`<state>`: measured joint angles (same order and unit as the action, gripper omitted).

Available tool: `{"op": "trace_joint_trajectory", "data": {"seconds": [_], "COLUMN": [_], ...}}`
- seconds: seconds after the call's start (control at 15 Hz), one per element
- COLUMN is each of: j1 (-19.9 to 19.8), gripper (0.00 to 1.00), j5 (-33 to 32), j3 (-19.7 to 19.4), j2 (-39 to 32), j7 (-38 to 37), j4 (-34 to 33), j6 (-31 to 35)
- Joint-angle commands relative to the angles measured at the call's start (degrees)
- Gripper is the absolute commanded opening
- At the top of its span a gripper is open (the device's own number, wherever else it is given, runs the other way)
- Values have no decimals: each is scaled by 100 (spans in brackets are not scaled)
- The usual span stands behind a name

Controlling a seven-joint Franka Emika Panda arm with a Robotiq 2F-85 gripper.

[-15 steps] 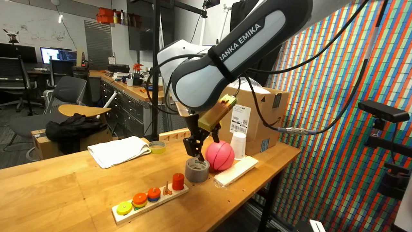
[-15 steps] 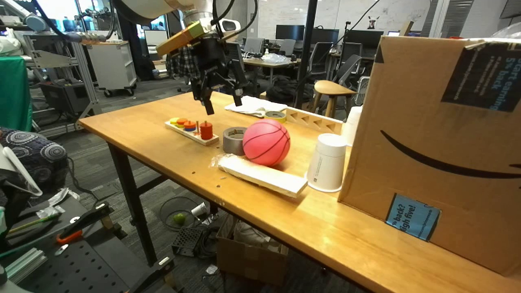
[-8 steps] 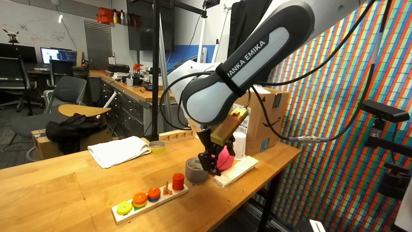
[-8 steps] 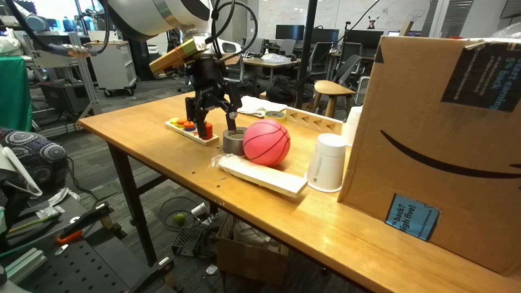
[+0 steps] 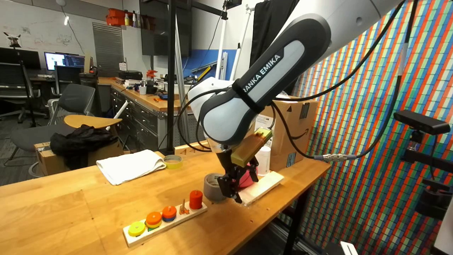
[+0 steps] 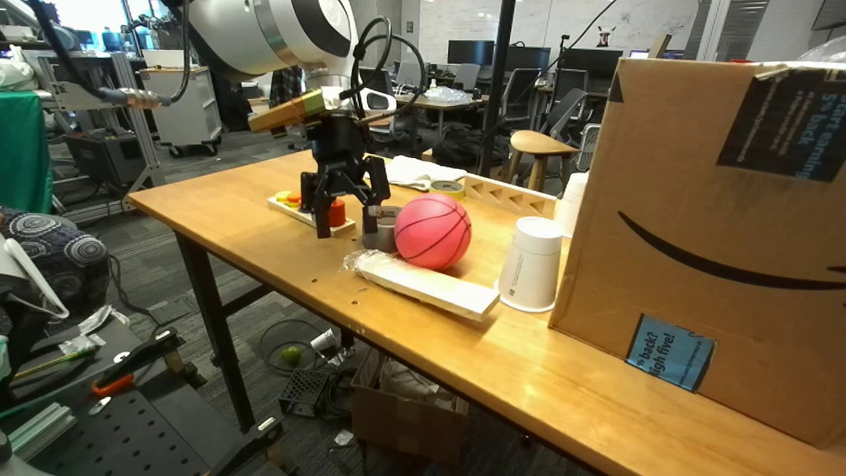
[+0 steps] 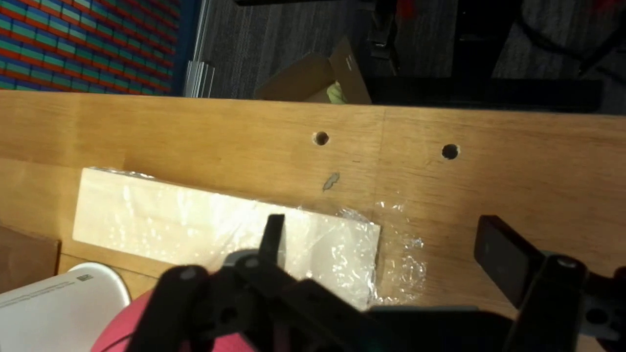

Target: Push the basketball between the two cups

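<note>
In an exterior view, the counter [image 5: 56, 205] spreads toward eight o'clock; the arm [image 5: 269, 81] reads "EMIKA". In an exterior view, the end effector [image 6: 346, 235] gapes, the basketball [image 6: 433, 231] at its three o'clock; a box [image 6: 707, 231] reads "high five!" In the wrist view, the counter's edge crosses twelve.
</note>
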<state>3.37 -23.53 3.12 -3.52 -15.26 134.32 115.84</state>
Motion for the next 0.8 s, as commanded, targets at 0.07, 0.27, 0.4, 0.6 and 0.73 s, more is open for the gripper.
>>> {"op": "trace_joint_trajectory", "data": {"seconds": [0.07,0.27,0.4,0.6,0.73], "j1": [33,16,-9,15,46], "gripper": [100,100,100,100,100], "j5": [220,200,193,12,-166], "j3": [3,-39,-85,-152,-180], "j2": [-374,-578,-674,-652,-507], "j7": [394,551,583,517,449], "j4": [-504,-846,-1076,-1358,-1449], "j6": [159,280,391,405,412]}}
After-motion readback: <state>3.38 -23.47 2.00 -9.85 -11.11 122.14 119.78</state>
